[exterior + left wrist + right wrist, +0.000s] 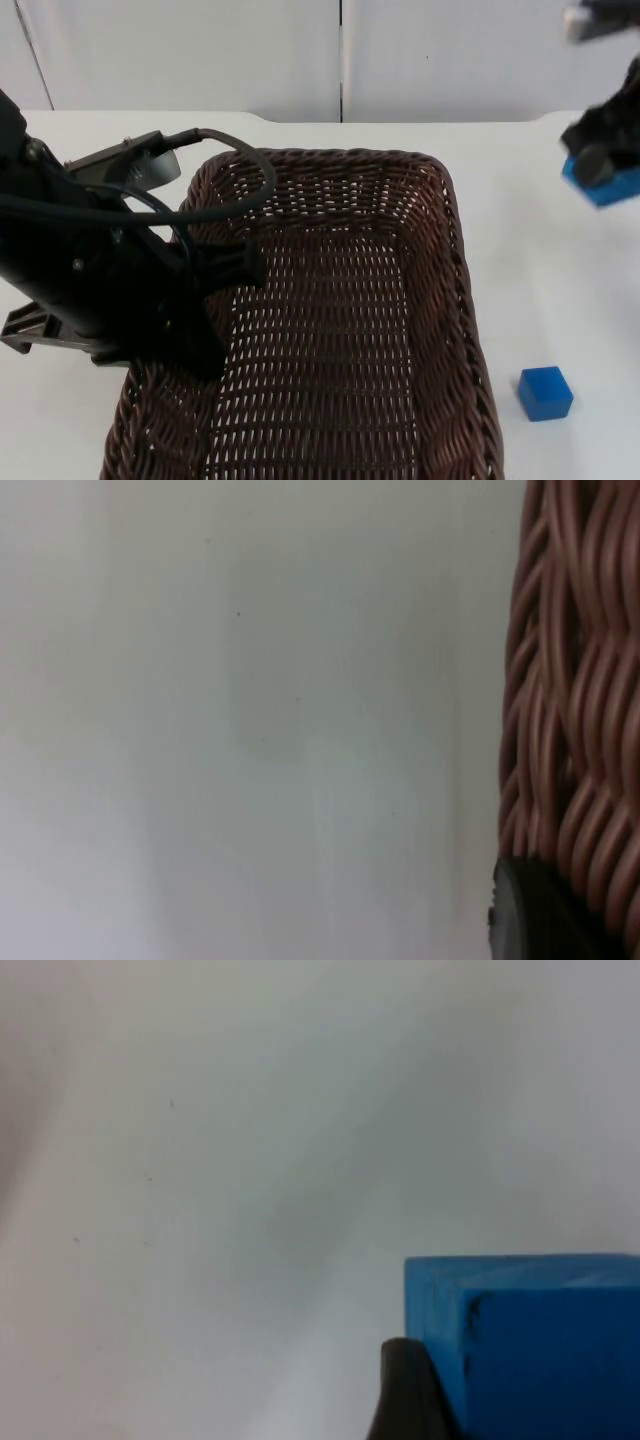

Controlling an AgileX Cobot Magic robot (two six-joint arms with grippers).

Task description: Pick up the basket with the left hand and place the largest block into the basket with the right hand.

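The brown basket is clamped at its left rim by the left gripper. Near the worktop's right edge, the bigger blue block is clamped by the right gripper; a small blue block is seen beside the basket

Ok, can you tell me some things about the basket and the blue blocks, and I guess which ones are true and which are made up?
1. The left gripper holds the brown basket by its rim. True.
2. The right gripper is shut on a blue block. True.
3. A blue block lies inside the basket. False: nothing is in the basket.
4. The small blue block sits on the table beside the basket. True.
5. The basket is white. False: it is dark brown wicker.
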